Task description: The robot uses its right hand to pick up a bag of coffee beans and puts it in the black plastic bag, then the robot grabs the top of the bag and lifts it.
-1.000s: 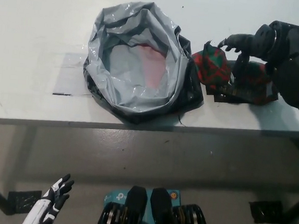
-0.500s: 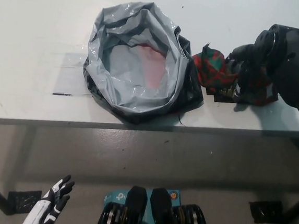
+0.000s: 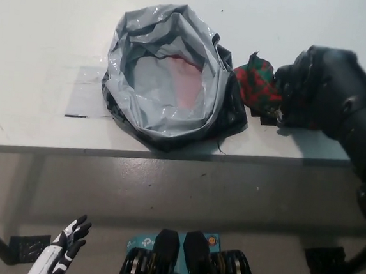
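Left hand (image 3: 69,237): white, low at the near left below the worktop edge, fingers spread, holding nothing.
Worktop (image 3: 43,48): white, carries everything.
Plastic bag (image 3: 169,78): mouth wide open, grey lining showing, black outside.
Coffee bag (image 3: 257,86): red-green, just right of the plastic bag.
Right hand (image 3: 303,86): black, over the coffee bag's right end; grip not visible, cannot tell.

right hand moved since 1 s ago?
Yes. The right hand has come down over the coffee bean bag and shifted toward the black plastic bag, which has stayed put on the table. The grip is hidden.
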Robot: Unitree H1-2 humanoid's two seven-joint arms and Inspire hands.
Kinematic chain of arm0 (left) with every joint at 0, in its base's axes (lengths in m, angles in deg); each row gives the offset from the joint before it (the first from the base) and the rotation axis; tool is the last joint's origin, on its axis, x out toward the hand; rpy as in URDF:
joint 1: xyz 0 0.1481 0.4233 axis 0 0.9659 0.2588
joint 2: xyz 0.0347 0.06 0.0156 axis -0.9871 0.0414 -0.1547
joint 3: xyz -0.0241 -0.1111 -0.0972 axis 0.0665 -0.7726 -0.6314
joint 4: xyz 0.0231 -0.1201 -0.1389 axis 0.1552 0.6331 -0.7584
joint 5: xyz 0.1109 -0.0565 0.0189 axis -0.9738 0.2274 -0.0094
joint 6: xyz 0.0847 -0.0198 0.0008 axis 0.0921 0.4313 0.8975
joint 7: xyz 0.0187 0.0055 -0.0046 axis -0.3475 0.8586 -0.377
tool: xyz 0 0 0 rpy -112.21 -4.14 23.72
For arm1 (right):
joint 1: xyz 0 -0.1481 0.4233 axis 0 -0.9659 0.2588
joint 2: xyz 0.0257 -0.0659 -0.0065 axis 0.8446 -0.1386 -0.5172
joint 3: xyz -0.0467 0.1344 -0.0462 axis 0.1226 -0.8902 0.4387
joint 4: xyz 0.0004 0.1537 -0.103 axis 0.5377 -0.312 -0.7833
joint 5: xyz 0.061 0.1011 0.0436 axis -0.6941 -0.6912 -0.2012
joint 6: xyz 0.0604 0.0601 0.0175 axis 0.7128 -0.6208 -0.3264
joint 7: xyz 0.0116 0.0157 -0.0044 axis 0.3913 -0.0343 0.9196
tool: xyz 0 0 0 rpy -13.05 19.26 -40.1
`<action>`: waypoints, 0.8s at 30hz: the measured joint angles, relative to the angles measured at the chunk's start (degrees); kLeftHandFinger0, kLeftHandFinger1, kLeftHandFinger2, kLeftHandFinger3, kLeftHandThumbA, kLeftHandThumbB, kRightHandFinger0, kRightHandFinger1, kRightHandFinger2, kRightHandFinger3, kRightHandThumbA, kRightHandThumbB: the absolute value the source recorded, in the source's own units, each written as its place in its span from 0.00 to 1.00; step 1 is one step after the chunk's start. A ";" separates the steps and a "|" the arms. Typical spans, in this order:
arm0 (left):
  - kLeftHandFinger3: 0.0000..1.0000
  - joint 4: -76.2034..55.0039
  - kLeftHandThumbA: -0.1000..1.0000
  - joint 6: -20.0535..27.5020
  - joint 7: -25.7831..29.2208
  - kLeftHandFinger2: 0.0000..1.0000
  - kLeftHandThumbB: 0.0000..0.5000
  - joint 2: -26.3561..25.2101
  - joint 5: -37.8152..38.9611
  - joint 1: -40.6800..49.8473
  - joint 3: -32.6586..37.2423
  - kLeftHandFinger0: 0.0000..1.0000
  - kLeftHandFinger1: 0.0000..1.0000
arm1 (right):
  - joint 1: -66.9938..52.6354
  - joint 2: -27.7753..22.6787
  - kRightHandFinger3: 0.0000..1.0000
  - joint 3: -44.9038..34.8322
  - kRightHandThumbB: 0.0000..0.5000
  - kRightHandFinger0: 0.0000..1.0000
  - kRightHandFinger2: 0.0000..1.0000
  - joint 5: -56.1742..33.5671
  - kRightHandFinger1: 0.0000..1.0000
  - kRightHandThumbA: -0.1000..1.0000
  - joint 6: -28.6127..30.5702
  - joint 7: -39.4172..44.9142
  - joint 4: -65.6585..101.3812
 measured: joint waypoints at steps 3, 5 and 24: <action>1.00 0.11 0.94 -0.04 -0.07 1.00 0.60 0.01 -0.01 0.00 0.02 1.00 1.00 | -1.28 0.41 1.00 -0.11 0.47 0.02 0.27 0.78 0.10 0.05 0.07 -5.00 0.11; 1.00 0.24 0.94 -0.06 -0.08 1.00 0.59 0.01 -0.02 0.00 0.02 1.00 1.00 | -1.92 0.39 0.93 -0.29 0.42 0.29 0.54 1.23 0.41 0.02 0.35 -8.15 0.22; 1.00 0.87 0.94 0.11 -0.09 1.00 0.62 -0.04 -0.04 -0.06 -0.07 1.00 1.00 | -10.82 -1.41 0.65 -17.99 0.39 0.00 0.71 -1.14 0.28 0.00 12.69 -38.67 1.74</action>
